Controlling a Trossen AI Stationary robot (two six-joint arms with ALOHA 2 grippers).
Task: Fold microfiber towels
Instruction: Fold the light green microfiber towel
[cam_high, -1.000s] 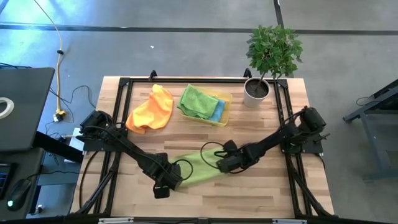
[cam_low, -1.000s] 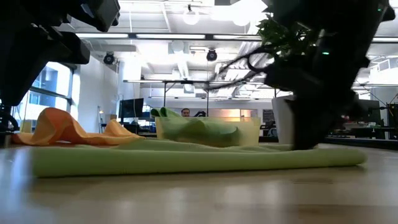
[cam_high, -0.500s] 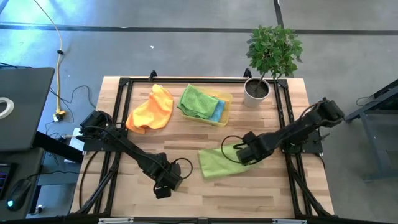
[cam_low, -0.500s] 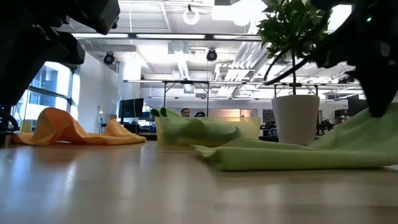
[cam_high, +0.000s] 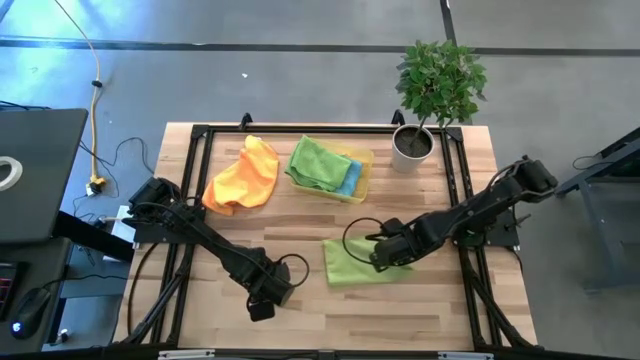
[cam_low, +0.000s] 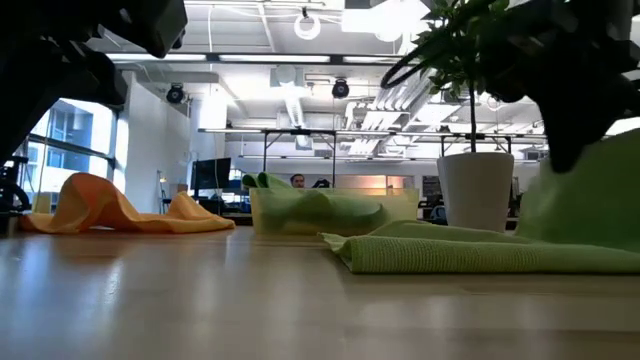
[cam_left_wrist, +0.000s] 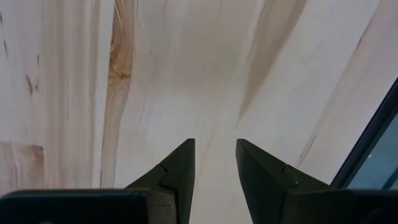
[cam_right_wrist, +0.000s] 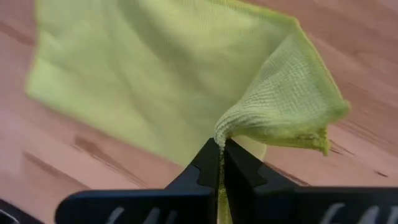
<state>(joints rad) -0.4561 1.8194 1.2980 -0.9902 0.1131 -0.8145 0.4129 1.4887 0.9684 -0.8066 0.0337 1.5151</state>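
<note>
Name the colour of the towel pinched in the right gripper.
Light green towel, clearest in the right wrist view, pinched by the right gripper.

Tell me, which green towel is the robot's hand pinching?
The light green towel on the bare wood: the right hand pinches its edge. The other green towel sits in the yellow tray.

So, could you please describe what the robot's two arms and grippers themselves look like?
Both arms are dark, slim and jointed, each with a black cable looping near the wrist. The left gripper has two dark, wedge-shaped fingers tapering to blunt tips on a black bar. The right gripper has matching dark fingers. Pale slanted markings show on its base.
</note>
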